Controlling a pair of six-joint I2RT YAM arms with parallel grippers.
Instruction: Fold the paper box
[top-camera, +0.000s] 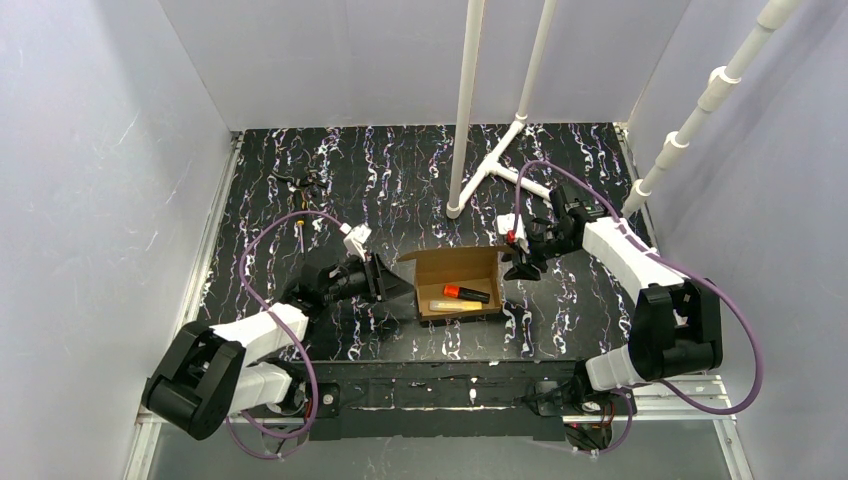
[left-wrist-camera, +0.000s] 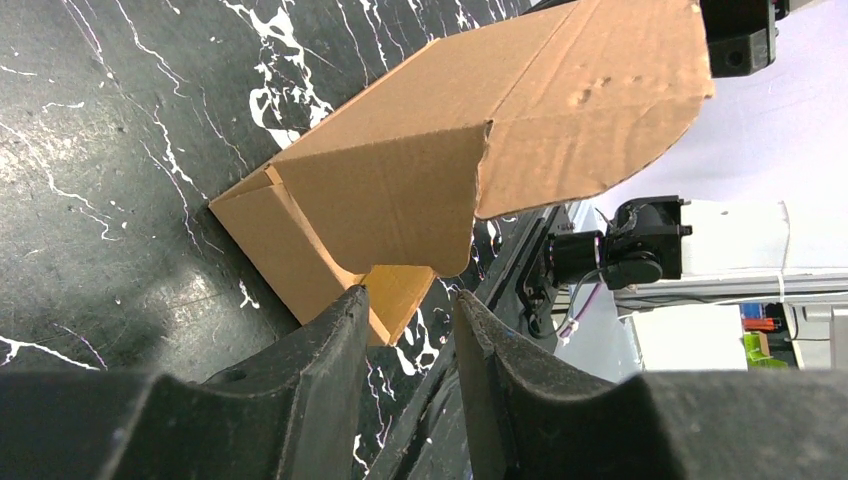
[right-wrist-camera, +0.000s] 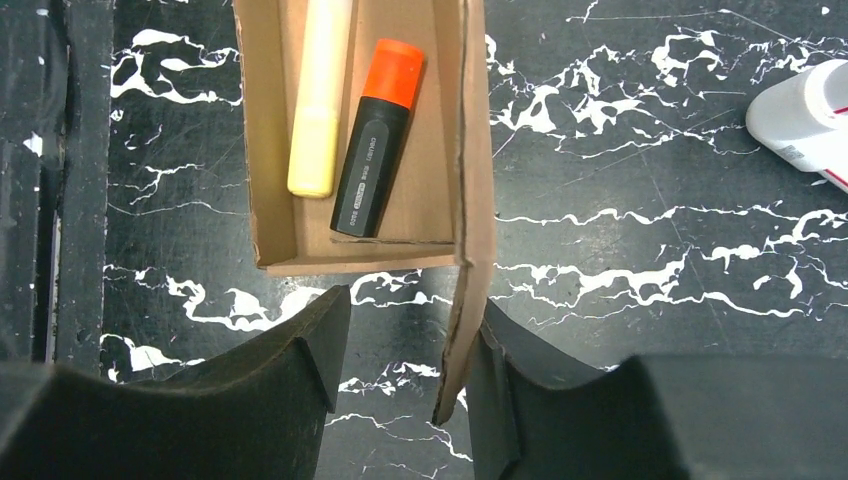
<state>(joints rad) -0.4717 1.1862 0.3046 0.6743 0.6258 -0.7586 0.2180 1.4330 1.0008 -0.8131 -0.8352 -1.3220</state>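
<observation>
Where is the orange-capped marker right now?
The orange-capped marker lies in the open box, centre of the top view, beside the yellow marker.

Place: I work in a robotics lab test cell.
Walls: plain pale panels box me in on three sides.
Surface: my black marbled tabletop is edged by a metal rail.
Rigging: a white pipe frame stands behind, and purple cables hang loose.
</observation>
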